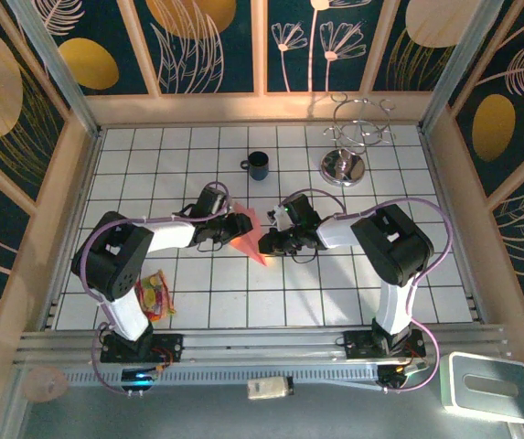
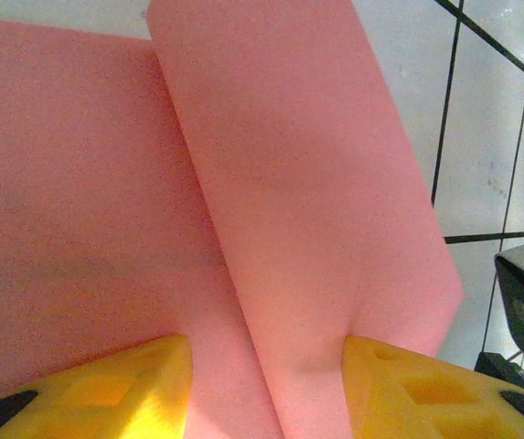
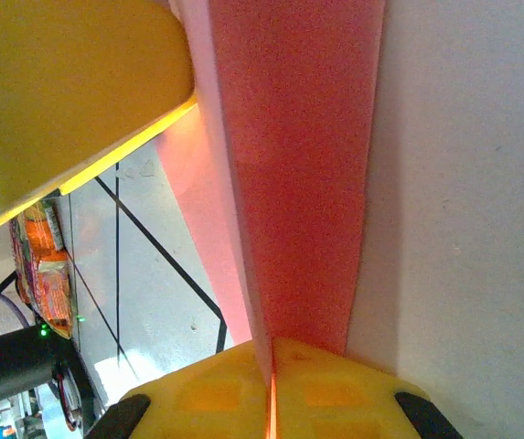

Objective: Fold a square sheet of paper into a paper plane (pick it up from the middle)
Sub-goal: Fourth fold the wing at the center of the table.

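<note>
White tiled table (image 1: pixel 335 293), walled in by dark floral panels. Nearest, a bright snack packet (image 1: pixel 155 294) lies beside the left arm's base. At mid-table sits the paper plane (image 1: pixel 249 234), pink-red, its tip pointing toward the near edge, with a gripper at each side. The left gripper (image 2: pixel 266 366) is spread, its yellow fingers (image 2: pixel 106 389) either side of the centre crease. The right gripper (image 3: pixel 272 370) is pressed together, pinching a folded edge of the plane. Farther back stand a dark mug (image 1: pixel 258 165) and a chrome wire rack (image 1: pixel 342 168).

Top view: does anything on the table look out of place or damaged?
Only the snack packet lying beside the left arm's base; it has no part in folding. The paper plane looks intact.
</note>
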You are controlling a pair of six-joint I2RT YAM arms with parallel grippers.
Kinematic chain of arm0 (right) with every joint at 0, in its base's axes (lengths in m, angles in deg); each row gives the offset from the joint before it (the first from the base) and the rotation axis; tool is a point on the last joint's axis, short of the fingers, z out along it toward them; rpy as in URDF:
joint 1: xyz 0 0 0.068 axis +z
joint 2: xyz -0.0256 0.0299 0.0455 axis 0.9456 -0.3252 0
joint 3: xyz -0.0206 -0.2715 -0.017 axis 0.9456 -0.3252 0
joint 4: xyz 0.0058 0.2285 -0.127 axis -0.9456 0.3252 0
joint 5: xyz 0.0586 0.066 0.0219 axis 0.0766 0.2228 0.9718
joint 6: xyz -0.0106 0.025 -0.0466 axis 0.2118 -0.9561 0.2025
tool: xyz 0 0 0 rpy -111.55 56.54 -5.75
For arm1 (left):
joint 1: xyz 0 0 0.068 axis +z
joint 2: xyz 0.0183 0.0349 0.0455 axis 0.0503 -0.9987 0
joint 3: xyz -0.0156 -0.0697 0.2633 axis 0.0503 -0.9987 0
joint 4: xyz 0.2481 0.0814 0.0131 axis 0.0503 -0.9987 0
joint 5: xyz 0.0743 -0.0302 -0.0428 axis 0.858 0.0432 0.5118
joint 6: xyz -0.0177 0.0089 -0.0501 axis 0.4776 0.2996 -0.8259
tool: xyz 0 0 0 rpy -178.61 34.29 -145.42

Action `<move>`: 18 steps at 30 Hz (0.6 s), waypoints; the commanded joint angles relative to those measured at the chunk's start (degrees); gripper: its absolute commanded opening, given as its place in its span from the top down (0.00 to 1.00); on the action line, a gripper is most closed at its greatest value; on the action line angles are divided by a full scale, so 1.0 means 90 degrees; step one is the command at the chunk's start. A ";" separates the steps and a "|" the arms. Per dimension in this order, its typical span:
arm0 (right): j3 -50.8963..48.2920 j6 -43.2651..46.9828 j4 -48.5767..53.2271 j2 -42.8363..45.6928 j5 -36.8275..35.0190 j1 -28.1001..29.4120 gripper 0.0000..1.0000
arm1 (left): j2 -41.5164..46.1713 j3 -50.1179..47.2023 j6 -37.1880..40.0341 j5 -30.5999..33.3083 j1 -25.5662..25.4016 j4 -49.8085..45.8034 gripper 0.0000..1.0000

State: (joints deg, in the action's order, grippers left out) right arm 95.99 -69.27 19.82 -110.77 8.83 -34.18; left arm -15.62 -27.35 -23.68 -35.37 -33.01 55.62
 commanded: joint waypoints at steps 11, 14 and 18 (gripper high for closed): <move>-0.0154 -0.0211 -0.0263 0.0319 0.0153 -0.0055 0.74 | -0.0306 0.0019 -0.0070 0.0824 -0.0049 -0.0899 0.63; -0.0270 -0.0376 -0.0522 0.0654 0.0154 -0.0077 0.67 | -0.0332 0.0032 -0.0090 0.0885 -0.0048 -0.0973 0.63; -0.0401 -0.0487 -0.0628 0.0996 -0.0025 -0.0080 0.64 | -0.0381 0.0041 -0.0100 0.0915 -0.0048 -0.1041 0.64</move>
State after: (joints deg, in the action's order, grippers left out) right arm 92.97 -72.49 16.67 -104.65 9.64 -34.35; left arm -16.06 -26.32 -24.23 -31.44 -33.60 52.93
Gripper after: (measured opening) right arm 0.356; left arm 0.359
